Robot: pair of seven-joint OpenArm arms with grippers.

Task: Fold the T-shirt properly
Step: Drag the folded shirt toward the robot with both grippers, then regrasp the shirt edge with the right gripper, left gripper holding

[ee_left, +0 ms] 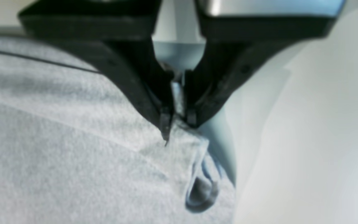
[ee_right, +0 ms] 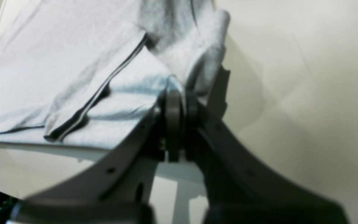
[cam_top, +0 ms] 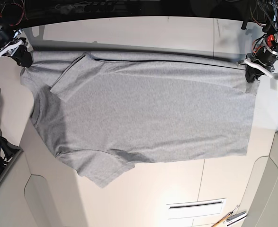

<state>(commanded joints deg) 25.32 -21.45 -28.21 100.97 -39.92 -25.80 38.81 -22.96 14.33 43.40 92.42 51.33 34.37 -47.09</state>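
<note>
Left gripper (ee_left: 177,124) and right gripper (ee_right: 179,105) each pinch a far corner of the T-shirt (cam_top: 143,113), its long axis stretched between them across the table (cam_top: 153,189)

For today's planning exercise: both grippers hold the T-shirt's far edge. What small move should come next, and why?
Probably carry that edge toward the near edge, both arms together. The left gripper and right gripper are each shut on a far corner of the T-shirt, which lies on the table with its far side and sleeve folded over.
</note>
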